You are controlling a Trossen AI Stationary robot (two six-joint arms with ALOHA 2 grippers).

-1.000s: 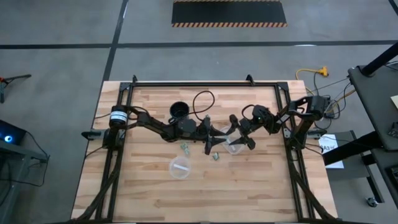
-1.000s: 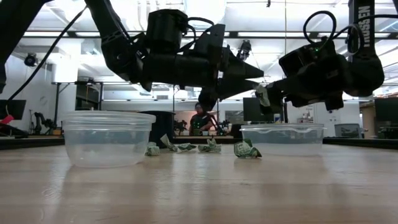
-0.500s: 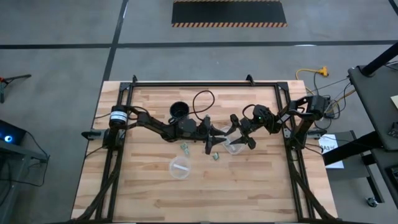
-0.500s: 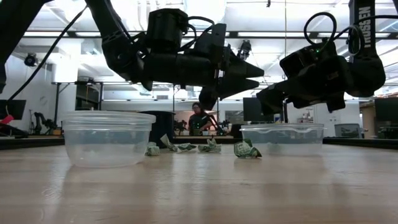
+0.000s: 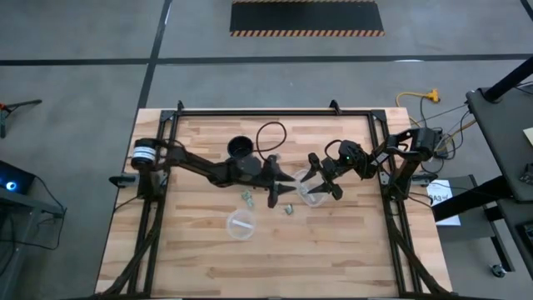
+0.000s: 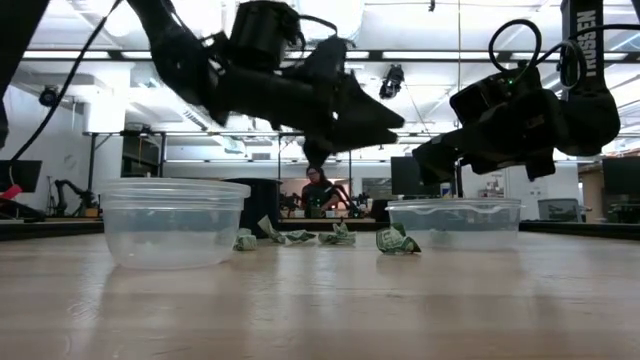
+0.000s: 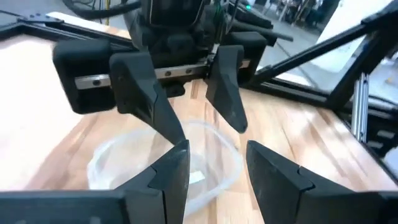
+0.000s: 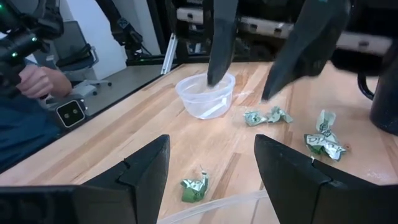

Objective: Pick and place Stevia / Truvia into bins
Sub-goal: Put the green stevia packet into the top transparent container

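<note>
- My left gripper [image 7: 217, 146] hangs above the table's middle, fingers apart with nothing between them.
- My right gripper [image 8: 211, 142] waits over the oblong bin [image 5: 301, 198], part open and empty.
- In the high view, loose sachets lie near my left fingertips. One sachet [image 5: 247, 197] is at 9 o'clock, another [image 5: 288, 208] at about 6 o'clock, close to the oblong bin's rim.
- The round bin [image 5: 241, 223] sits at 7 o'clock from my left gripper, and the mug [image 5: 240, 148] at 11 o'clock.
- I judge the step in hand is a pick, and the 9 o'clock sachet looks the safer choice. It lies clear of my right arm and near the round bin.
- To do it well, I would centre both fingers over the crumpled packet. I would then come straight down until the tips nearly meet the wood and close on its raised fold.
- These packets are light and flat, so a skewed approach could flick one away or pinch only a corner.
- I would lift well clear of the rim before crossing to the bin.
</note>
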